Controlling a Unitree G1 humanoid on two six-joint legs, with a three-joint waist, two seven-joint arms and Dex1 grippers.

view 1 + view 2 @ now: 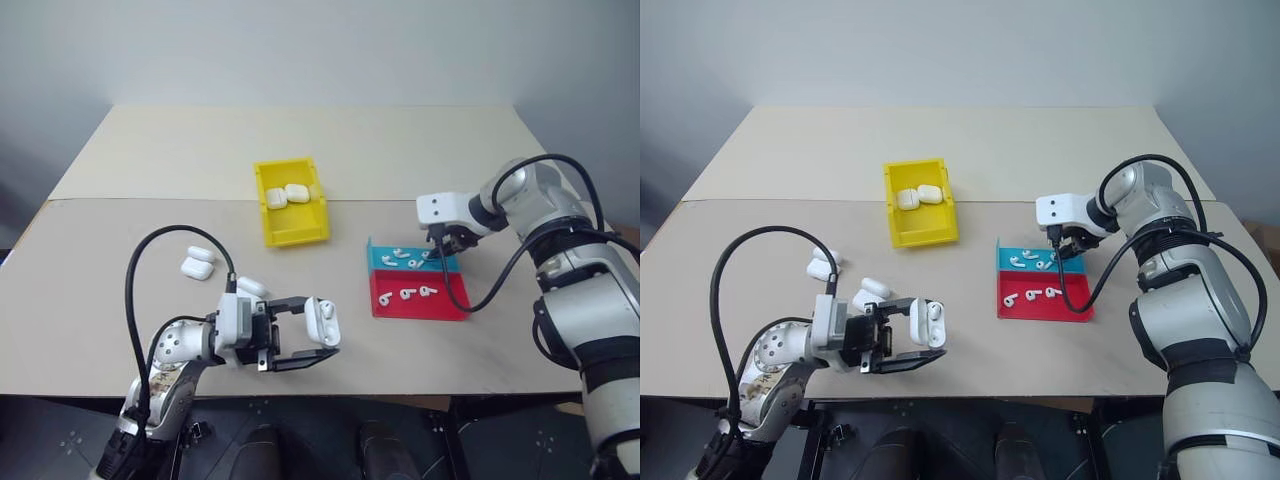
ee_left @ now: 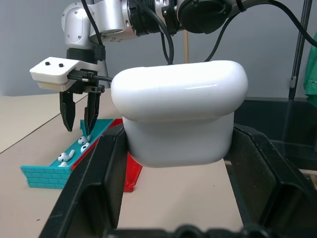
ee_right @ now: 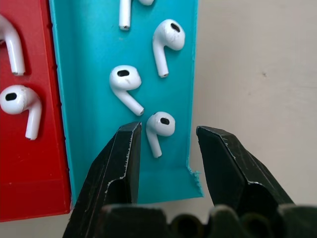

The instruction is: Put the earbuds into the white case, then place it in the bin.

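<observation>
Text/labels: none legible.
White case [image 1: 322, 322]: no brand or marking seen.
Bin [image 1: 290, 203]: plain, no lettering.
Trays: blue [image 1: 412, 259], red [image 1: 417, 296], no print.

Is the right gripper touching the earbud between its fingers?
Apart. The right wrist view shows blue tray either side of the earbud, between it and the open right gripper.

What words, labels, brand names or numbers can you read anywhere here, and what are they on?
None: no readable text, number or brand mark stands on anything here.
White case held in the left gripper: plain glossy surface, no print.
Yellow bin, blue tray, red tray: bare plastic, no labels.
Earbuds: unmarked.
Right gripper housing: two dark dots, no lettering.
</observation>
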